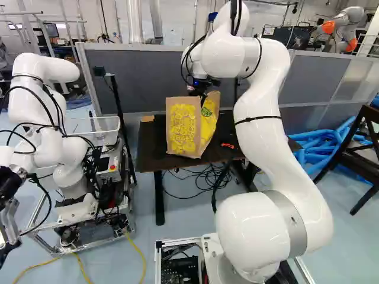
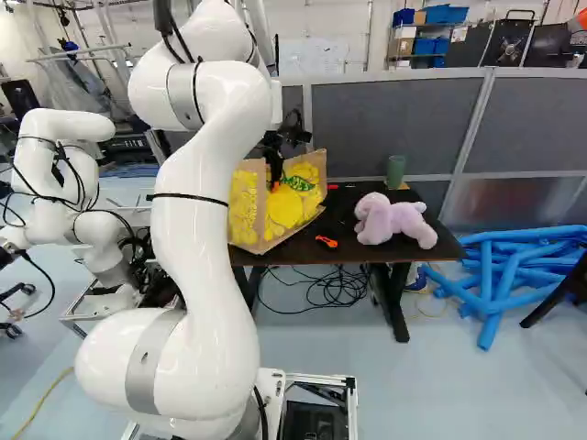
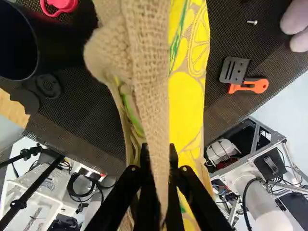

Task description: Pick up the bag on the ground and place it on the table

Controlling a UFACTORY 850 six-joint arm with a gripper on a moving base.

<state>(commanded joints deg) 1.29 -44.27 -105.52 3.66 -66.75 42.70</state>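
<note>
Clamped with slim black fingers (image 3: 173,168) along an upper fold of the tan burlap bag with yellow print (image 1: 183,127), likely for upright support. Positioned on or just above the dark rectangular surface (image 2: 347,213), apart from the lilac plush toy (image 2: 396,220), apparently for stable release.

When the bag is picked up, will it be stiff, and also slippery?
The bag is probably fairly stiff, since its broad sides look flat. Its upper edge may bend, as the cloth curls there. The coarse weave suggests it is not very slippery.
</note>
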